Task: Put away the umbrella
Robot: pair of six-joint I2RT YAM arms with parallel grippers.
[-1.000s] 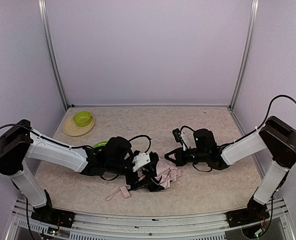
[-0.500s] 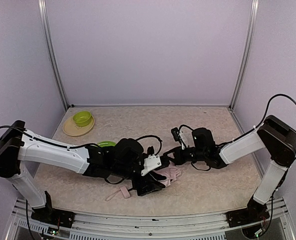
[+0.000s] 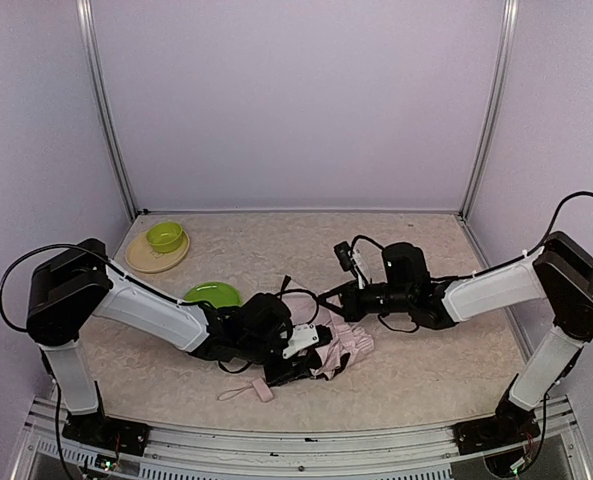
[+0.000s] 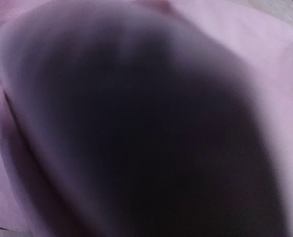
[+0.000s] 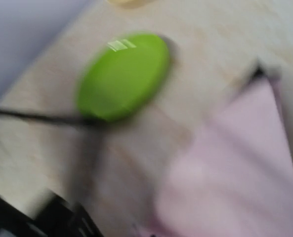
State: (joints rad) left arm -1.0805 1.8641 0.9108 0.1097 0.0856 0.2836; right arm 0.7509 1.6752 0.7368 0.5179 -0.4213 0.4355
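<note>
Seen from above, two robot arms reach low across a pale speckled surface [image 3: 426, 380] toward its middle. The umbrella [image 3: 344, 343] lies there, a little nearer the near edge than the far one, as a crumpled heap of pale pink fabric with dark lining showing. Its small pink strap [image 3: 244, 390] trails on the surface toward the near left. The left arm [image 3: 156, 310] stretches in from the left, and the left jaws sit right against the left side of the fabric heap. The left wrist camera is filled with blurred pink cloth [image 4: 265, 59] and dark shadow, so I cannot tell whether these jaws, a little over half open and closing, grip anything. The right arm [image 3: 486, 290] reaches in from the right. The right jaws are closed tight, just above the far edge of the fabric; whether they pinch any of it cannot be told. A flat green plate [image 3: 213, 294] rests left of centre, just beside the left arm. In the far left corner a green bowl [image 3: 164, 236] sits on a tan plate [image 3: 146, 262].
</note>
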